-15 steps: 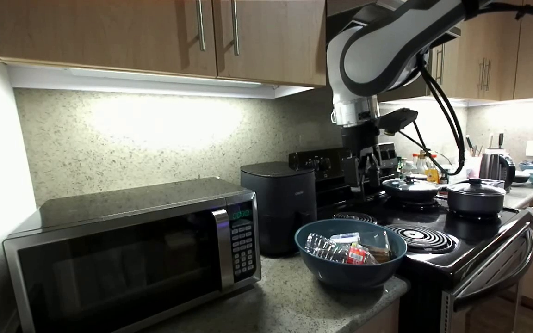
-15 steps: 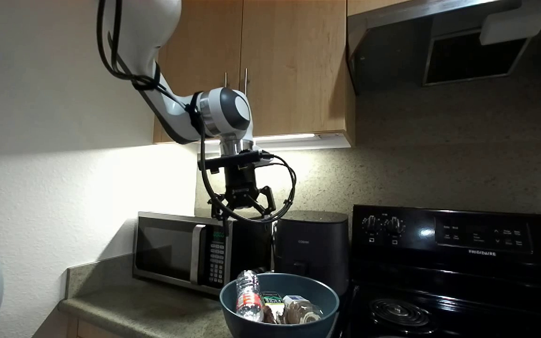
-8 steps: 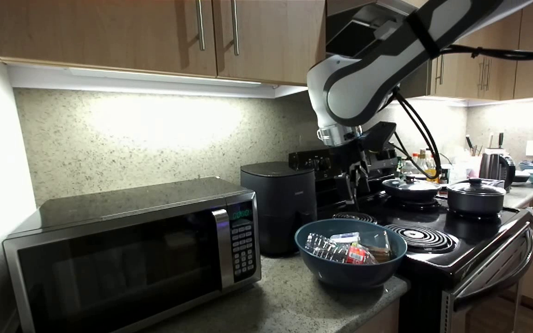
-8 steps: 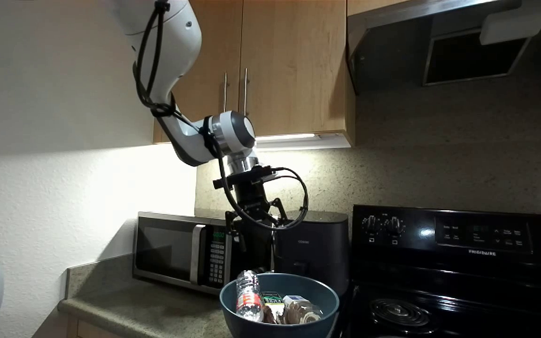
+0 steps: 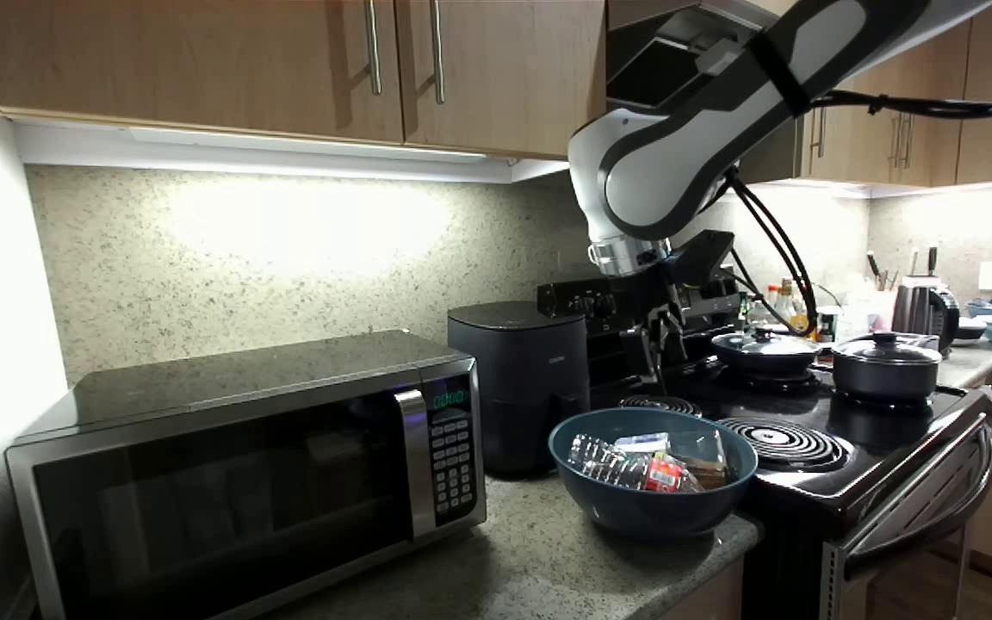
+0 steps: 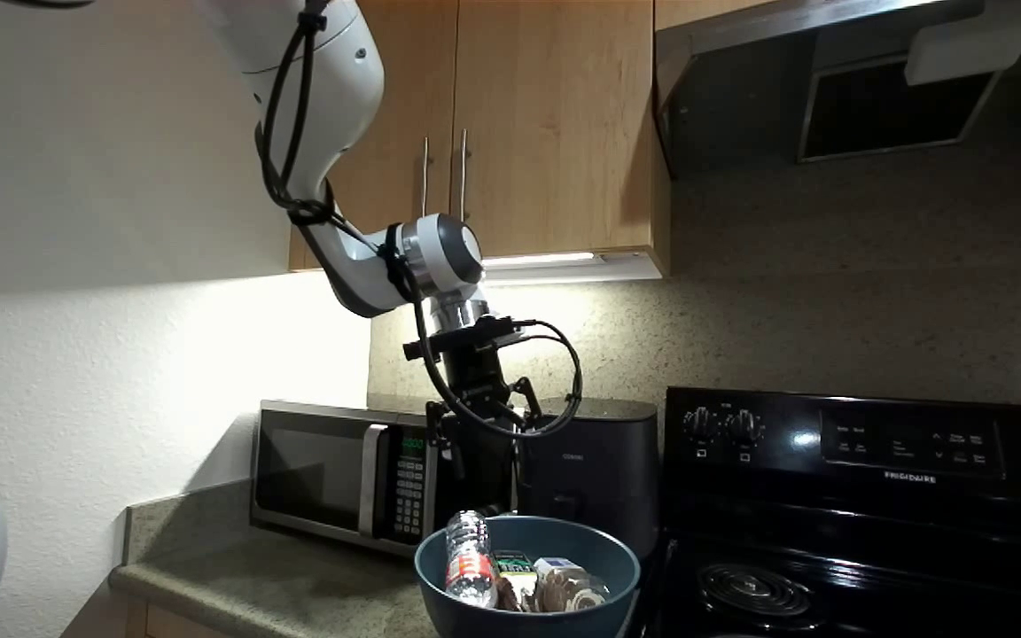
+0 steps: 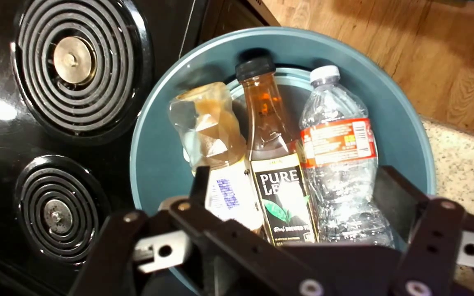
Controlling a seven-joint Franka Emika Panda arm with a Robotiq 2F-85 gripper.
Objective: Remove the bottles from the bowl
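A black gripper (image 7: 296,187) hangs in the air above a large round blue bowl (image 7: 153,164), its two jaws spread wide apart. Inside the bowl, side by side in the wrist view, lie a clear water bottle (image 7: 338,142) with a white cap and red label, at right; a brown tea bottle (image 7: 276,160) with a black cap and a black-and-yellow label, in the middle; and a faceted plastic bottle (image 7: 214,125) with a white label bleached by glare, at left. The gripper covers part of their lower ends. The bowl stands on a speckled countertop (image 5: 530,560), just beside a black stove (image 5: 879,435) with coil burners (image 7: 72,61). In both exterior views, a silver-framed microwave (image 5: 229,499) and a tall dark appliance (image 5: 513,387) stand near the bowl.
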